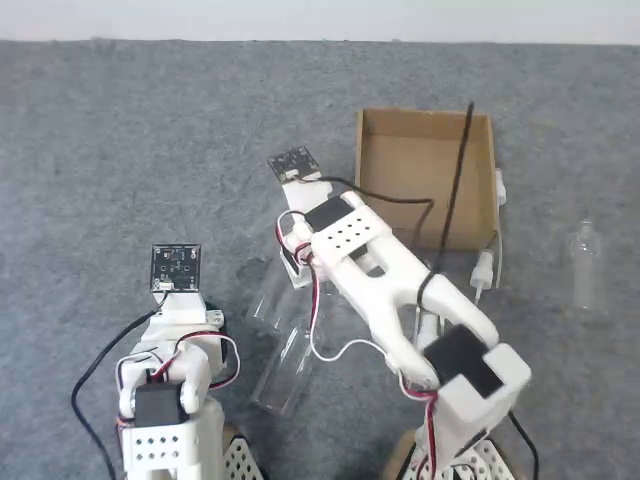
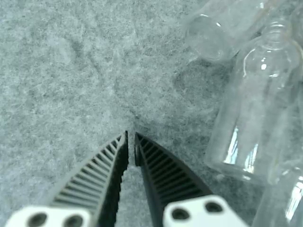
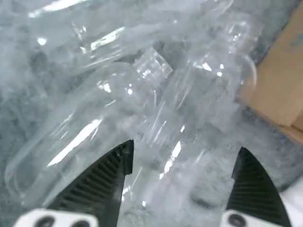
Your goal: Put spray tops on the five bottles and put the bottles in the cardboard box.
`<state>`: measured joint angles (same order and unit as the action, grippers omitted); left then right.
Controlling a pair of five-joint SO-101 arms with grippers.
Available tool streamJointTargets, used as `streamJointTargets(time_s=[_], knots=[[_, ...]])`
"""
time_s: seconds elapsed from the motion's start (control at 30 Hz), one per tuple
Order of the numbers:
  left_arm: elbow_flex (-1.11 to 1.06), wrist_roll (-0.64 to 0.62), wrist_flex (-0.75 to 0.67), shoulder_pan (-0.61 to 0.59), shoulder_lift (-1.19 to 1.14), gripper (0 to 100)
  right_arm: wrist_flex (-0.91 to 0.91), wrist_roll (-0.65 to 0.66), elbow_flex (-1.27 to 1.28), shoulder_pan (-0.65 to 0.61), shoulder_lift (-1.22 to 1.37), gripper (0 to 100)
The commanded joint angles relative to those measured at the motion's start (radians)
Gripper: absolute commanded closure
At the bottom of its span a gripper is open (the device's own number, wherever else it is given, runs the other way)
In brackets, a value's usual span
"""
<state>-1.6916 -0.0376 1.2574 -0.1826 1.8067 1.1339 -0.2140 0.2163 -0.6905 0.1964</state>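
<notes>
Several clear bottles lie in a cluster on the grey carpet; one (image 1: 285,365) shows in the high view beside the right arm (image 1: 380,270). My right gripper (image 3: 185,147) hangs open just above this cluster, with a clear bottle (image 3: 189,109) below the gap and an uncapped threaded neck (image 3: 151,66) beside it. Low over bare carpet, my left gripper (image 2: 131,137) is shut on nothing, and an uncapped bottle (image 2: 251,104) lies off to one side of it. The cardboard box (image 1: 425,180) sits open behind the cluster. A white spray top (image 1: 483,268) rests by the box's near right corner.
One more clear bottle (image 1: 585,265) is apart at the far right of the carpet. A second white piece (image 1: 500,185) lies against the box's right wall. The right arm's black cable (image 1: 455,170) crosses over the box. The left arm (image 1: 170,390) is drawn back at the near left.
</notes>
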Motion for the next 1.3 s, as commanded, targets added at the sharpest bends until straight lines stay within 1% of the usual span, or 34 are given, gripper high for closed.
streamJointTargets(time_s=[0.0,0.07,0.2,0.27,0.37,0.43,0.6,0.73,0.87,1.0,1.1,1.27], knots=[[0.007,0.000,0.006,0.003,0.015,98,-0.036,-0.040,-0.021,-0.007,0.015,71.2],[0.007,0.000,0.006,0.003,0.015,98,-0.036,-0.043,-0.023,-0.007,0.038,74.2],[0.007,0.000,0.006,0.003,0.015,98,-0.035,-0.040,-0.023,-0.005,0.050,86.2],[0.007,0.000,0.006,0.003,0.015,98,-0.031,-0.037,-0.025,-0.002,0.048,90.1],[0.007,0.000,0.006,0.003,0.015,98,0.007,-0.025,-0.049,-0.001,0.022,91.3],[0.007,0.000,0.006,0.003,0.015,98,0.068,0.026,-0.087,-0.001,-0.025,91.4],[0.007,0.000,0.006,0.003,0.015,98,0.217,0.104,-0.160,0.004,-0.177,91.5],[0.007,0.000,0.006,0.003,0.015,98,0.349,0.196,-0.201,0.059,-0.317,91.5],[0.007,0.000,0.006,0.003,0.015,98,0.512,0.259,-0.267,0.162,-0.453,91.2],[0.007,0.000,0.006,0.003,0.015,98,0.621,0.345,-0.293,0.318,-0.576,91.1],[0.007,0.000,0.006,0.003,0.015,98,0.650,0.420,-0.292,0.481,-0.639,91.1],[0.007,0.000,0.006,0.003,0.015,98,0.622,0.542,-0.264,0.777,-0.656,91.0]])
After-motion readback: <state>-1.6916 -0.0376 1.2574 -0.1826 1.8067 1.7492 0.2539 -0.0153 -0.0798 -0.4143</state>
